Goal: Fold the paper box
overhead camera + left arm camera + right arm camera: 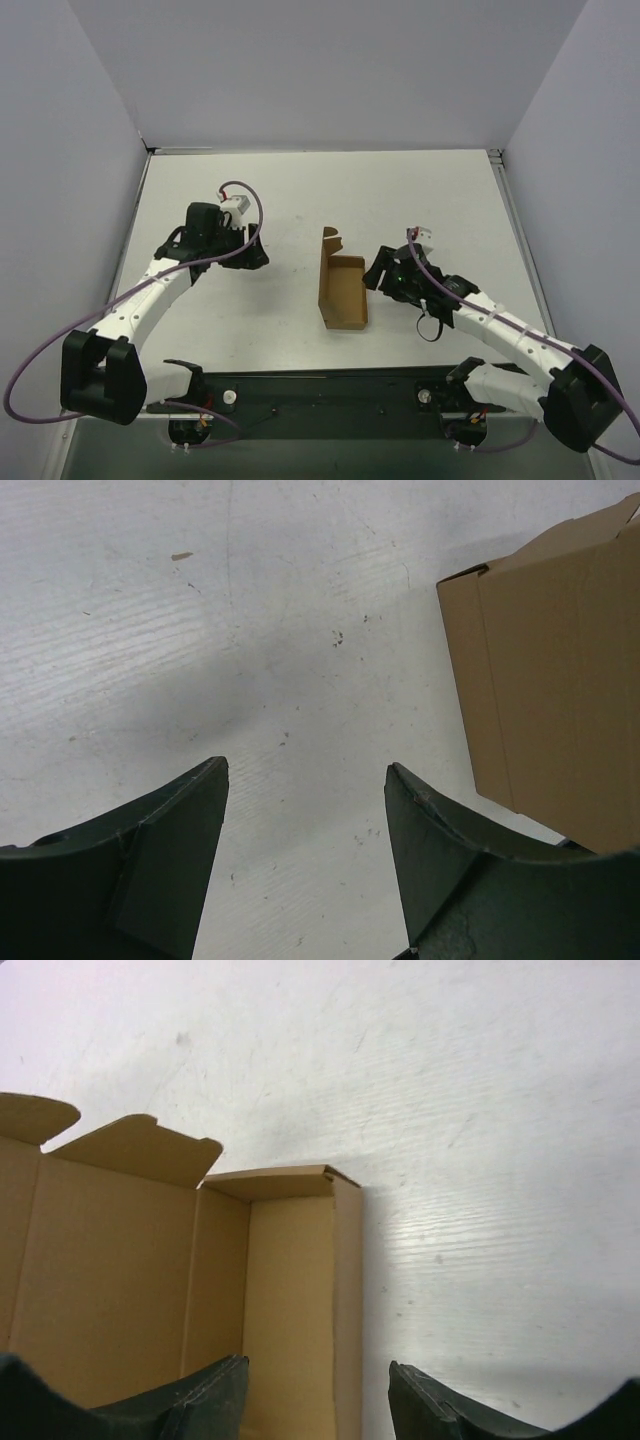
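Observation:
The paper box (342,292) is a brown cardboard tray at the table's middle, walls up, with its lid flap (328,248) standing along its left side. My left gripper (256,258) is open and empty, to the left of the box and apart from it. In the left wrist view the gripper (307,775) is over bare table, with the box (555,670) at the right. My right gripper (377,272) is open at the box's right side. In the right wrist view the gripper (316,1385) straddles the box's near wall (345,1310), one finger (205,1405) over the inside.
The white table (250,190) is bounded by grey walls at the left, back and right. A black base rail (320,390) with both arm mounts runs along the near edge. Purple cables loop from each arm.

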`<action>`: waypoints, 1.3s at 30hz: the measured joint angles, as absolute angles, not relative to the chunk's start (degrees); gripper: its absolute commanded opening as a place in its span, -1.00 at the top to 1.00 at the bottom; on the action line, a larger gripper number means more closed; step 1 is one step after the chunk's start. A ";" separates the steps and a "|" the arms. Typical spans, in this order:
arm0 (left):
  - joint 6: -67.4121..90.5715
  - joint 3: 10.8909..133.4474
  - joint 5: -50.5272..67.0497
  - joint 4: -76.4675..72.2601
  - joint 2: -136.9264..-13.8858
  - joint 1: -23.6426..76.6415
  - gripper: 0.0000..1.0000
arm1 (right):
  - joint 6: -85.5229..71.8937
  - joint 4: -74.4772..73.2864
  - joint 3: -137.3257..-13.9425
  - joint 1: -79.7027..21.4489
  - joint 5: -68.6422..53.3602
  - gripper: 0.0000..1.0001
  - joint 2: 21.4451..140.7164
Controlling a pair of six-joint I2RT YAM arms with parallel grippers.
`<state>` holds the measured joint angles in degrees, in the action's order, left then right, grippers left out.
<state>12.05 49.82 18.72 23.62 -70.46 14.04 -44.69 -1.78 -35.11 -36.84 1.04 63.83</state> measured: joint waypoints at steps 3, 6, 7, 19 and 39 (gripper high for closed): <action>12.32 49.82 19.20 23.83 -71.83 14.87 -0.46 | -43.99 -5.26 -33.87 -36.73 5.43 -0.11 58.67; 12.45 49.82 19.46 23.75 -71.79 15.09 -0.46 | -43.68 -7.75 -30.96 -37.04 8.93 -0.08 56.95; 12.45 49.82 19.44 23.75 -71.72 15.07 -0.46 | -43.75 -8.43 -29.67 -37.50 9.76 -0.08 56.88; 11.11 49.82 11.94 23.83 -64.99 15.05 -0.47 | -45.54 -2.96 -33.54 -56.97 12.05 -0.04 74.08; 8.25 46.72 7.92 22.92 -52.93 17.12 -0.46 | -31.86 -0.19 -39.68 -42.76 1.30 -0.26 59.22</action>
